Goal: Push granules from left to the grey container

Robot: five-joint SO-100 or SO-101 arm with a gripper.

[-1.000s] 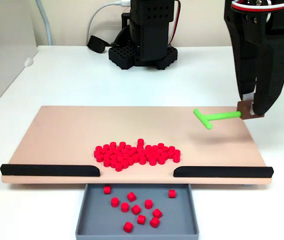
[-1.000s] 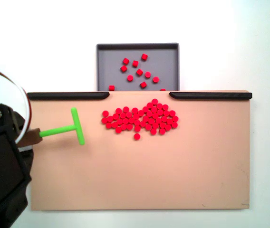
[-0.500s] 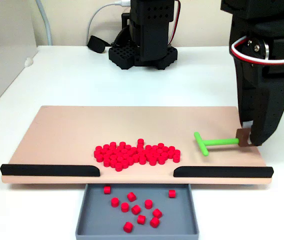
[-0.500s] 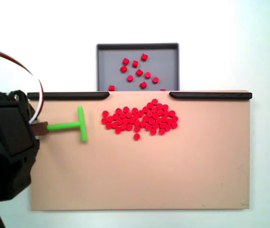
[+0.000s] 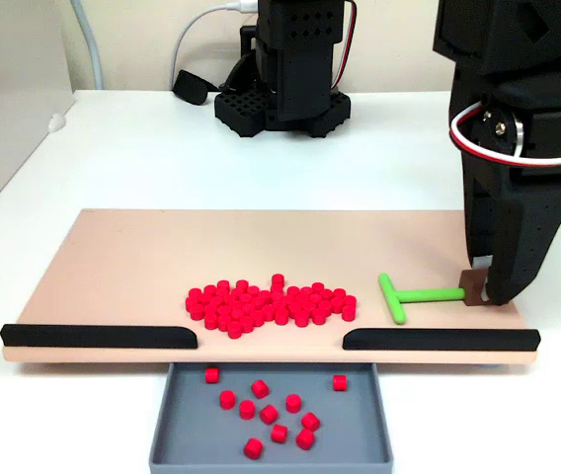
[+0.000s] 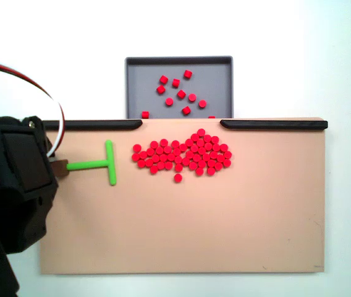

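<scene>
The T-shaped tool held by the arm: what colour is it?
Bright green; the T-shaped tool shows best in the fixed view from above.

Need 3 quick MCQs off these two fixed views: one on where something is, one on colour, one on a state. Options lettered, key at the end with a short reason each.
1. Where does the main heap of granules lie?
A. on the tan board, by the gap between the black strips
B. inside the grey container
C. on the white table beside the board

2. What colour is the T-shaped tool?
A. blue
B. green
C. yellow

3. What is the gripper doing?
A. hanging open, holding nothing
B. clamped on the tool's brown end block
C. resting inside the container

Key: 1 A, the heap sits on the board in both fixed views, and only a few loose granules lie in the grey container. 2 B, stem and crossbar are bright green. 3 B, the fingers close on the block, and the crossbar stops short of the heap.
</scene>
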